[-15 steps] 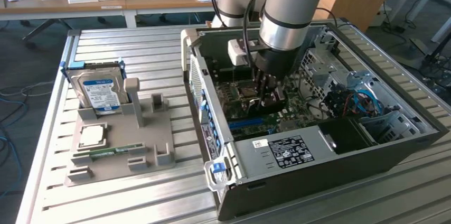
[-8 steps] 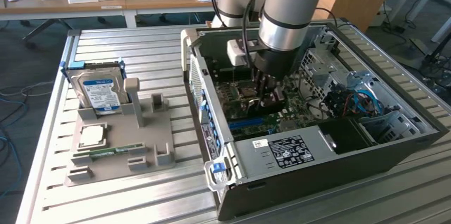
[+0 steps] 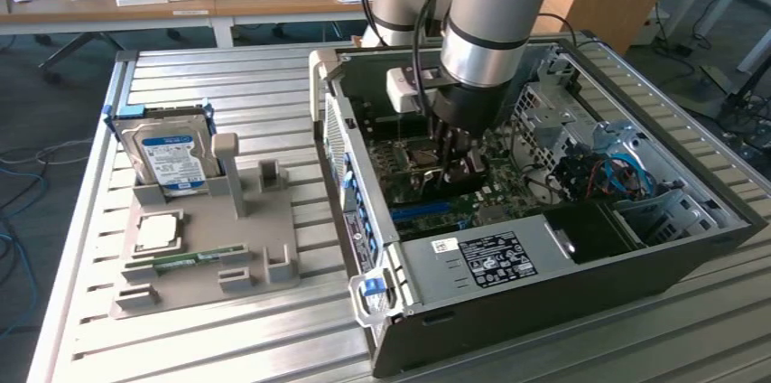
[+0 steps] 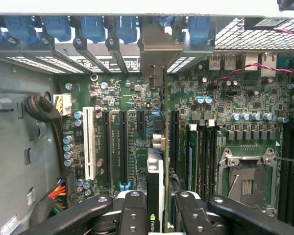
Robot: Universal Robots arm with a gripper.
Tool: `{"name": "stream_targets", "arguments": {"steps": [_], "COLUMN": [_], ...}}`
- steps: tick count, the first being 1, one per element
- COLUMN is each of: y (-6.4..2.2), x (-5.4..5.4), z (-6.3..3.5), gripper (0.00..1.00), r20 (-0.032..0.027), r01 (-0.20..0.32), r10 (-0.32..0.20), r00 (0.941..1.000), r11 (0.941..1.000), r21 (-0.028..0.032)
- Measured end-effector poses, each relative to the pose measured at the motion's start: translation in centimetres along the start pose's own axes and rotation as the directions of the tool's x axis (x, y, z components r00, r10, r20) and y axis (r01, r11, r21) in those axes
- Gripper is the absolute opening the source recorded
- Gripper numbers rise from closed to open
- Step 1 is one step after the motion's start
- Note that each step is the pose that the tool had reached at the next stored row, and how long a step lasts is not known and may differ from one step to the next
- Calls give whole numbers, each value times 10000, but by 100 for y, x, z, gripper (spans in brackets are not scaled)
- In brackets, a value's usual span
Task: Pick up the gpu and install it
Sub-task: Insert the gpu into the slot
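The gpu, a thin dark card seen edge-on with a green logo, stands upright between my fingers. My gripper is shut on it. Its silvery end bracket reaches the row of blue-clipped rear slot openings. The card's lower edge lies along the motherboard just beside the black expansion slots; whether it is seated I cannot tell. In the exterior view my gripper is deep inside the open computer case, over the board, with the gpu dark below it.
Beside the card are a white slot, memory slots and the empty processor socket. On the exterior view's left, a grey holder carries the blue-labelled hard drive, a processor and a green memory stick. The power supply sits at the case rear.
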State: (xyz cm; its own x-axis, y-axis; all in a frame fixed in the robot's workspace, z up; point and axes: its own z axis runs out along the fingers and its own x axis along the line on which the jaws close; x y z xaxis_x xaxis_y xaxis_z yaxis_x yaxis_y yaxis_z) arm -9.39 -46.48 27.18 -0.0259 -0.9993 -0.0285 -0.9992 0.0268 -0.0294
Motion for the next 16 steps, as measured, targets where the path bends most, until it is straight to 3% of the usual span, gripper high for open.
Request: {"name": "stream_targets", "arguments": {"steps": [16], "y": [15], "x": [1], "z": [26], "gripper": [26], "r20": [0], "r01": [-1], "r10": [1], "r00": [10000], "r11": [10000], "r21": [0]}}
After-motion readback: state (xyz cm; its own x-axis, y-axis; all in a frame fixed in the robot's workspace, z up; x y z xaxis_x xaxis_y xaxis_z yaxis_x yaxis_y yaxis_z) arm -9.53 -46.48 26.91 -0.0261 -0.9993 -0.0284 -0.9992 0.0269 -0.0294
